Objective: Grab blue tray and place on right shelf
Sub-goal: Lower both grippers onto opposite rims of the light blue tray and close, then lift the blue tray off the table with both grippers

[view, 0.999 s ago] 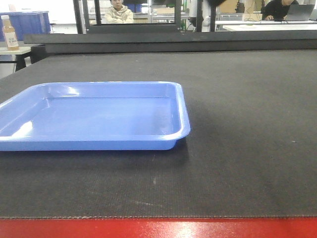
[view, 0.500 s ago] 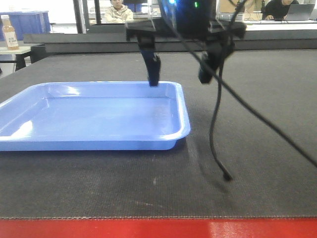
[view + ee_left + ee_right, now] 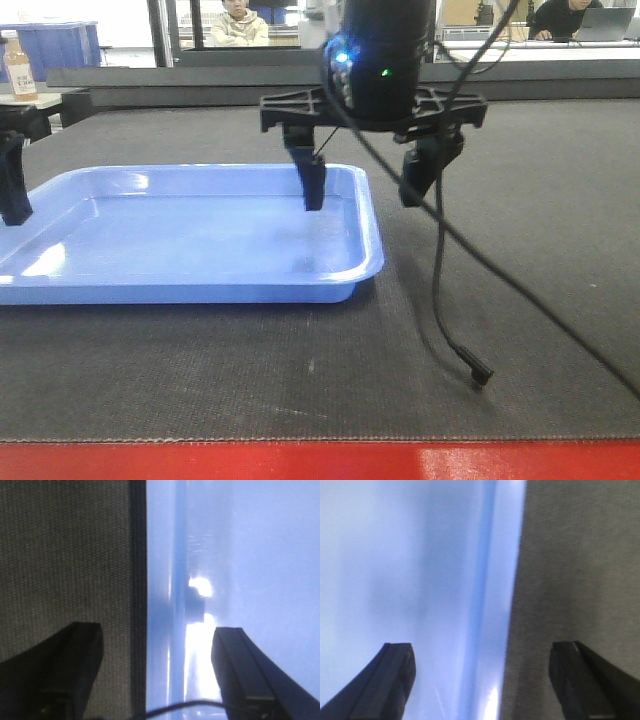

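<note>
blue tray (image 3: 180, 250): right gripper (image 3: 365, 182) spread, rim between its fingers; left gripper (image 3: 157, 675) spread likewise astride opposite rim.

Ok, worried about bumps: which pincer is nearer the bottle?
Left. The left pincer straddles the left rim of the blue tray, on the side of the bottle; the right pincer straddles the opposite rim, farther away.

L gripper (image 3: 156, 631): fingers (image 3: 75, 670) spread | straddling blue tray (image 3: 250, 555) rim | one over mat (image 3: 60, 555)

no readable text, bottle (image 3: 18, 62) label too small to read
</note>
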Robot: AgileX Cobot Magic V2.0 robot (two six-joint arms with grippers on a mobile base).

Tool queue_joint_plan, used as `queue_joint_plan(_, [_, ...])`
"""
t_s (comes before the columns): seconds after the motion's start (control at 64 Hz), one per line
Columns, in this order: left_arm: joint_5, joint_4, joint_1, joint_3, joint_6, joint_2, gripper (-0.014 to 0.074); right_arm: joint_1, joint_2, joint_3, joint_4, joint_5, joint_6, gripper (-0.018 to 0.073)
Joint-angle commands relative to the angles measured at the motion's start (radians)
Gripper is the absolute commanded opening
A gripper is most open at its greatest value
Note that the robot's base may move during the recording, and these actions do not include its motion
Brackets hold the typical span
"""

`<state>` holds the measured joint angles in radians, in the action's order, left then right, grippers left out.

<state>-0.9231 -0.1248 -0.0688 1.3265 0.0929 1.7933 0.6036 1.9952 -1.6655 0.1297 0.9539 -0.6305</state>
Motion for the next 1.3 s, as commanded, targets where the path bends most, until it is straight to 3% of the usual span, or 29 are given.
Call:
queue_joint_plan(0.0, [0.021,-0.018,-0.002,0.036,-0.002,-0.033,0.0369,0.002,-0.037,-0.033,0.015,-0.033,0.003,0.0634])
queue_joint_plan(0.297, [0.013,-0.028,-0.010,0.036,-0.002,0.012,0.0356,0.003,-0.001,-0.033,0.015,-0.033,0.003,0.0595])
queue_joint_plan(0.437, [0.019,-0.033,-0.010,0.036,-0.002,0.016,0.0246,0.003,-0.001,-0.033,0.015,-0.033,0.003,0.0347])
queue_joint_plan(0.562, [0.021,-0.038,-0.010,0.036,-0.002,0.023,0.0018,0.003,-0.001,-0.033,0.015,-0.031,0.003,0.0040])
queue_joint_plan(0.609, [0.021,-0.038,-0.010,0.036,-0.002,0.023,-0.0065,0.003,-0.001,-0.033,0.015,-0.031,0.003,0.0054])
queue_joint_plan(0.671, [0.021,-0.040,-0.010,0.036,-0.002,0.023,-0.0029,0.003,-0.002,-0.033,0.015,-0.030,0.003,0.0058])
queue_joint_plan(0.952, [-0.061,-0.045,-0.031,0.073,-0.027,-0.085,-0.0041,-0.014,-0.103,-0.044,0.024,0.011,0.013,0.0060])
queue_joint_plan(1.28, [-0.121,-0.034,-0.172,0.073,-0.145,-0.252,-0.0041,-0.062,-0.335,0.055,0.028,0.068,0.145,0.0060])
